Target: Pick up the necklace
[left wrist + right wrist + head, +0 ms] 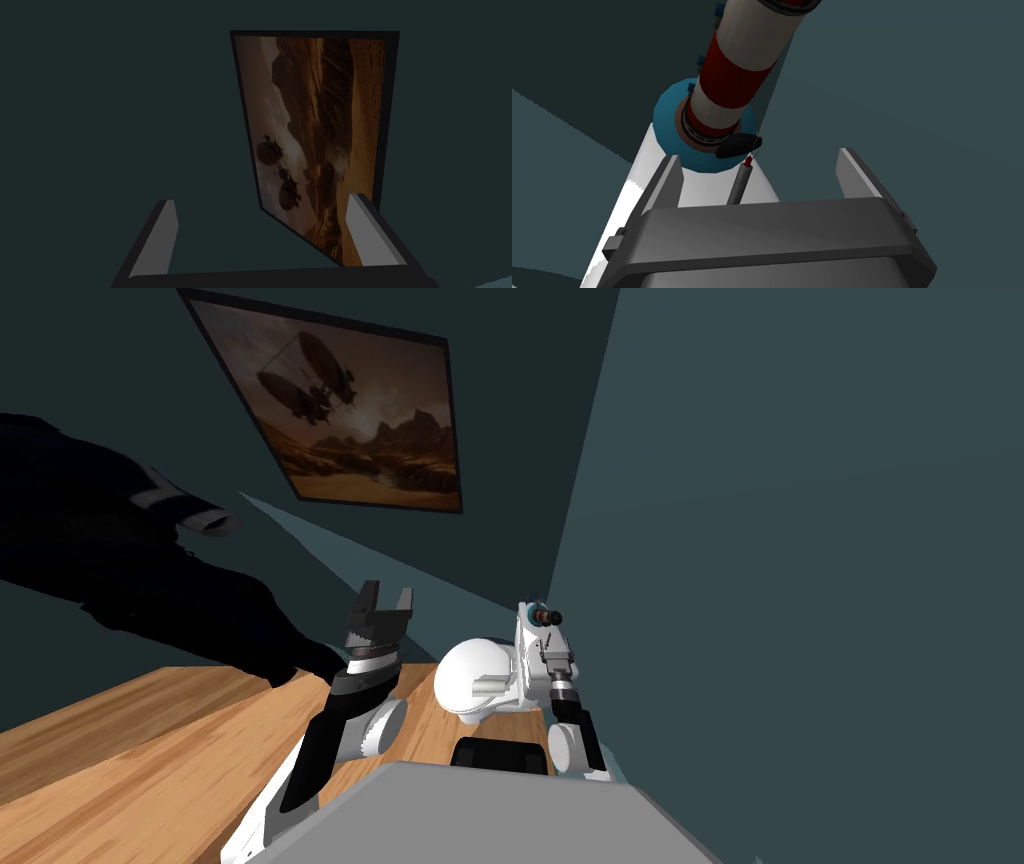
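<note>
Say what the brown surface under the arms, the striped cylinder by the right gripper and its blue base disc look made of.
The brown surface looks like wood: plank seams and grain streaks, matte. The striped cylinder is smooth with flat red and white bands, perhaps painted; material unclear. The blue disc is plain and smooth; cannot tell.

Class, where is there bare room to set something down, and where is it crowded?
Bare: the wooden surface between the black shape and the open left claw's arm. Crowded: ahead of the open right claw, where striped cylinder, blue base and red-tipped rod cluster.
</note>
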You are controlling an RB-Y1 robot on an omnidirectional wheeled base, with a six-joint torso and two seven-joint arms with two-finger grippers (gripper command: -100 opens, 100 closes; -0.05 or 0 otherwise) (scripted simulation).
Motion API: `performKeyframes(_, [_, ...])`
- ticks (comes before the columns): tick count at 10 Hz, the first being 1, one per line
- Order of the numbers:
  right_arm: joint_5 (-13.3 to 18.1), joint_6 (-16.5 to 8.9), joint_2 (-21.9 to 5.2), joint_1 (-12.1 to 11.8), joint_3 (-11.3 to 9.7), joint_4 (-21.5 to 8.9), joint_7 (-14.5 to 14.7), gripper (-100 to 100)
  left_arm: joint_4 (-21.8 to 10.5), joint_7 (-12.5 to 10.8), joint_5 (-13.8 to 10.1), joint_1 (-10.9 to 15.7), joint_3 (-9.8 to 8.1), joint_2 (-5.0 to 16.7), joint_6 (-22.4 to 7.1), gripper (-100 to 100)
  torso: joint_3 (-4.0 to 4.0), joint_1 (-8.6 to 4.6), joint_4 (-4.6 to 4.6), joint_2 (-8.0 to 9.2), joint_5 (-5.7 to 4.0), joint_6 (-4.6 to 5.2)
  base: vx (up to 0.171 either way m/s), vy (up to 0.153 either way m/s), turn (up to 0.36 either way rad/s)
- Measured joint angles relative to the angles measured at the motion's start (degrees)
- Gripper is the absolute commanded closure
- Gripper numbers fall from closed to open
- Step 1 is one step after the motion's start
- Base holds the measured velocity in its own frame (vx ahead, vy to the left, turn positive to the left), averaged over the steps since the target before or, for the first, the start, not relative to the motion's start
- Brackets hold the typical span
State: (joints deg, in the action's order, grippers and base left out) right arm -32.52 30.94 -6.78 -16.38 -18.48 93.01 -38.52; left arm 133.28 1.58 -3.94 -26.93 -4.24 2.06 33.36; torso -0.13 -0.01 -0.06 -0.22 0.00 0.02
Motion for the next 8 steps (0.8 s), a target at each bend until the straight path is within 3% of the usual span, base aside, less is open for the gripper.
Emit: performKeyframes(8, [-6.74,-0.25,0.56,2.82,-3.93,-10.77,-8.80,-100,0.00,0.00,0.00,0.00,0.00,0.00,0.00,0,0.01,0.00,-0.01,0.04,-0.02,-0.02,0.044,-0.020,0.068])
